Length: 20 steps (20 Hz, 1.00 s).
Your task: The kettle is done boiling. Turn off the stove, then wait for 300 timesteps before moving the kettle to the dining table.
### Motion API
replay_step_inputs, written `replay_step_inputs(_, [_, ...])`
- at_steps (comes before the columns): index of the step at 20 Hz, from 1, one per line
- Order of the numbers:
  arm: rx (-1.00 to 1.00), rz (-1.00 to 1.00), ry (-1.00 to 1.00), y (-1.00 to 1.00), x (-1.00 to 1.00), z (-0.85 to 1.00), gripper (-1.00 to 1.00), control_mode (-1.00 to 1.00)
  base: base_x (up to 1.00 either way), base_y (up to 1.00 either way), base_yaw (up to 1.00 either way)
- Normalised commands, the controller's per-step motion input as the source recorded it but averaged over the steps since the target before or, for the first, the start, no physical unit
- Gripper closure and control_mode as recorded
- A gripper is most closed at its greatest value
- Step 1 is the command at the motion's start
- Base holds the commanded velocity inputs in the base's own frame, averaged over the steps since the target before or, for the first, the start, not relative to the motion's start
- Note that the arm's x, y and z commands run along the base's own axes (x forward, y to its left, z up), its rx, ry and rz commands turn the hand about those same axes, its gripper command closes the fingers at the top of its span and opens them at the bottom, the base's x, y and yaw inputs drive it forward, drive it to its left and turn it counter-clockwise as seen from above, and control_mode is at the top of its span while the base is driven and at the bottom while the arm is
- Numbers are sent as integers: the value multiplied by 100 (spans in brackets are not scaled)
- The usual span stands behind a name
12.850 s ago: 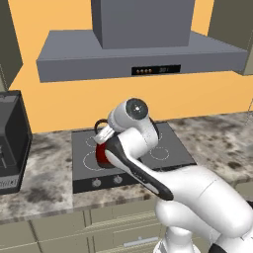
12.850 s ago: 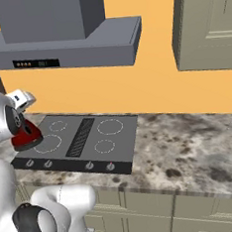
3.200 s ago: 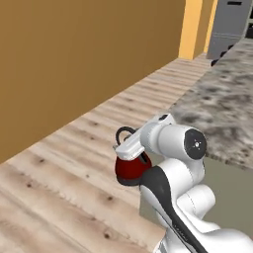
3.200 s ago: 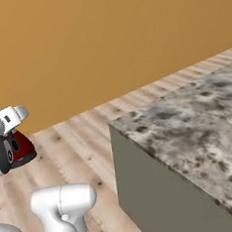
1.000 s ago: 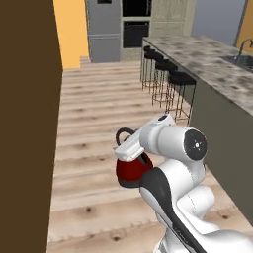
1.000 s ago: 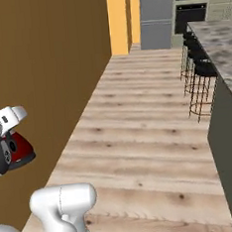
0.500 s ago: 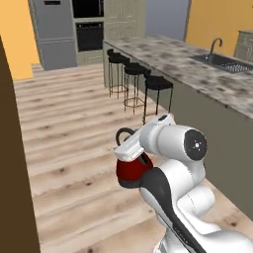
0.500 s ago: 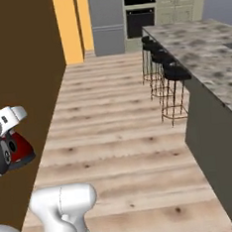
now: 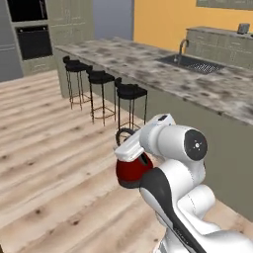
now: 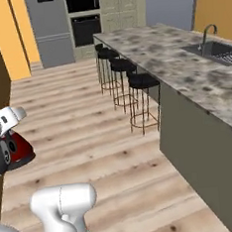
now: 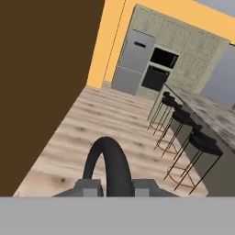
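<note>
The gripper [image 11: 117, 188] is clenched on the black handle [image 11: 109, 163] of the red kettle [image 9: 132, 170]. In the hand view the handle curves up between the two finger tips, one on each side of it. The kettle hangs in the air over the wooden floor [image 9: 54, 163], close in front of the robot's white arm [image 9: 173, 148]. In the right base view the kettle [image 10: 18, 146] sits at the left edge, partly hidden by the arm.

The dining table [image 9: 148, 64] is a long surface with a speckled grey-brown stone top. It stands to the right of the kettle, well apart from it. A dark sink [image 9: 192, 63] with a curved tap [image 9: 183, 47] is set in its top. Three black stools [image 9: 131, 92] stand in a row along its near side.

Far back there is a grey fridge [image 10: 50, 26] and a black oven [image 10: 85, 28] set in pale cupboards [image 10: 121, 8]. An orange wall [image 9: 168, 20] is behind the surface. A dark brown wall [image 11: 41, 82] is on the left in the hand view.
</note>
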Motion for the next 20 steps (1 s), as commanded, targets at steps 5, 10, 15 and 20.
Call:
replay_step_inputs(5, [0, 0, 0, 0, 0, 0, 100, 100, 82, 66, -44])
replay_step_inputs(10, [0, 0, 0, 0, 0, 0, 100, 100, 99, 74, -37])
replay_step_inputs(15, [0, 0, 0, 0, 0, 0, 100, 100, 100, 73, -36])
replay_step_inputs(20, [0, 0, 0, 0, 0, 0, 100, 100, 100, 71, -37])
